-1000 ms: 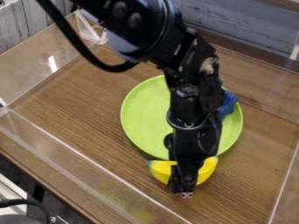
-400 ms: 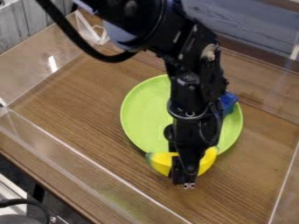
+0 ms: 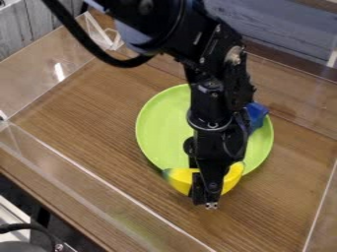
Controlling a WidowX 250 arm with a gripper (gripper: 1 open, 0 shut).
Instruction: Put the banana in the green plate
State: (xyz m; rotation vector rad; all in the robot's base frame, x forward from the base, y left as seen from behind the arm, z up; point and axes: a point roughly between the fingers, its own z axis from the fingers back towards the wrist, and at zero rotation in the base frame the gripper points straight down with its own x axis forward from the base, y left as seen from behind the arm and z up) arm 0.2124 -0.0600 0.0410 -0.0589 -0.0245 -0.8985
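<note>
The green plate [image 3: 165,123] lies flat on the wooden table, round and lime-green. Overlapping its near rim in view, the yellow banana [image 3: 180,181] is held up in my gripper, partly covered by my arm. My gripper [image 3: 207,196] points straight down onto the banana with its fingers shut on it; yellow shows on both sides of the fingers. The black arm hides the plate's middle and part of its right half.
A blue block [image 3: 253,116] rests at the plate's far right edge, behind the arm. Clear plastic walls [image 3: 53,69] surround the wooden table [image 3: 93,133], with a low transparent wall along the near side.
Between one second ago and now the arm shifted slightly; the gripper stays shut on the banana at the plate's near rim.
</note>
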